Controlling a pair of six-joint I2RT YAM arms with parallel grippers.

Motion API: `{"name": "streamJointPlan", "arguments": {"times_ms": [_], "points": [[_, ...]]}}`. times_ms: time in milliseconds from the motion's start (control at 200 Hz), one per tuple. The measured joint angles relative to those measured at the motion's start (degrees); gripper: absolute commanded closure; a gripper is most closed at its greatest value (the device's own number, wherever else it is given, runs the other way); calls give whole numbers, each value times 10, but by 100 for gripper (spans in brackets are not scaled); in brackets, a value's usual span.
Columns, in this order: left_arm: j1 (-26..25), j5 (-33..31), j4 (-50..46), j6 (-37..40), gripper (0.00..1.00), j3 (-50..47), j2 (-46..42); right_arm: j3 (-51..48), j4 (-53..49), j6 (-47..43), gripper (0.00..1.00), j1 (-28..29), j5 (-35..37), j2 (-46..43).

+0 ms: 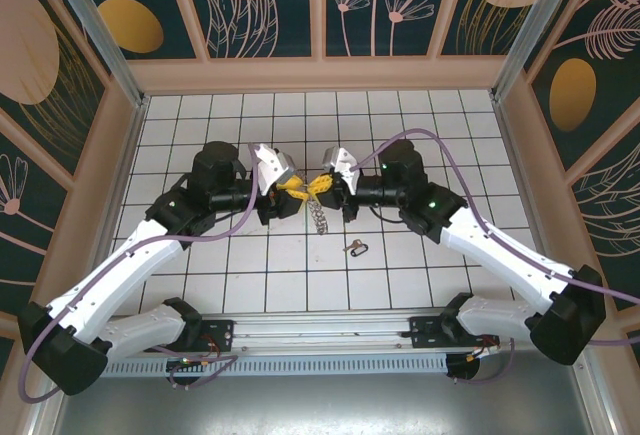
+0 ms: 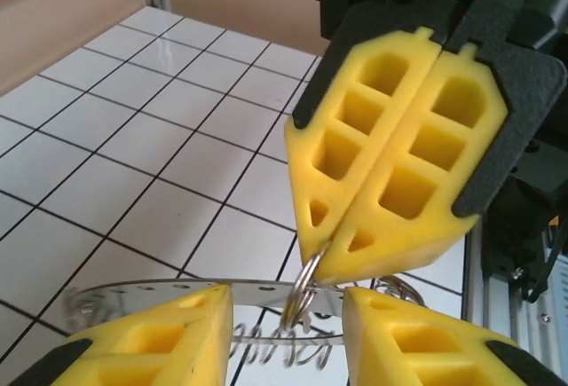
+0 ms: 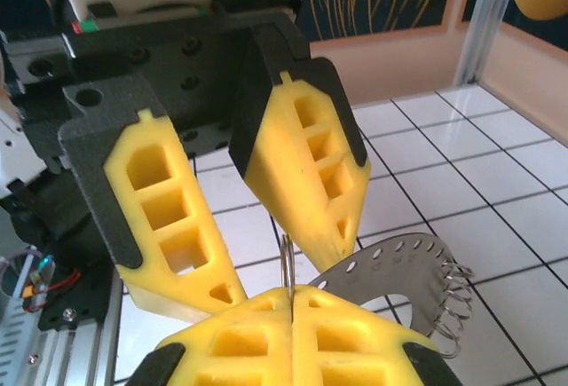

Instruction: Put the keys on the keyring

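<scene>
My right gripper point(image 3: 291, 302) is shut on a thin steel keyring point(image 3: 287, 266), which stands upright out of its yellow pads. A flat curved metal piece point(image 3: 399, 271) with a row of holes and a wire coil along its edge hangs at the ring. My left gripper point(image 2: 288, 324) faces it, open, one finger point(image 2: 151, 337) on each side of the keyring point(image 2: 306, 293) without touching it. In the top view both grippers, left point(image 1: 290, 193) and right point(image 1: 322, 185), meet above the table's middle with the metal piece point(image 1: 318, 217) dangling below. A small key point(image 1: 355, 248) lies on the tiles.
The white tiled table point(image 1: 250, 275) is walled by a pale wooden frame point(image 1: 320, 73) with patterned panels. Both arms reach inward from the near corners, and purple cables point(image 1: 470, 170) loop beside them. An aluminium rail point(image 1: 320, 330) runs along the near edge.
</scene>
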Motion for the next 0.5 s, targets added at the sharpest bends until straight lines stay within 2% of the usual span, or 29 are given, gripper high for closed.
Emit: {"name": "streamJointPlan", "arguments": {"times_ms": [215, 500], "points": [[0, -24, -44, 25, 66, 16, -2, 34, -74, -37, 100, 29, 57, 18], [0, -33, -75, 50, 69, 35, 0, 53, -114, -63, 100, 45, 79, 22]]}}
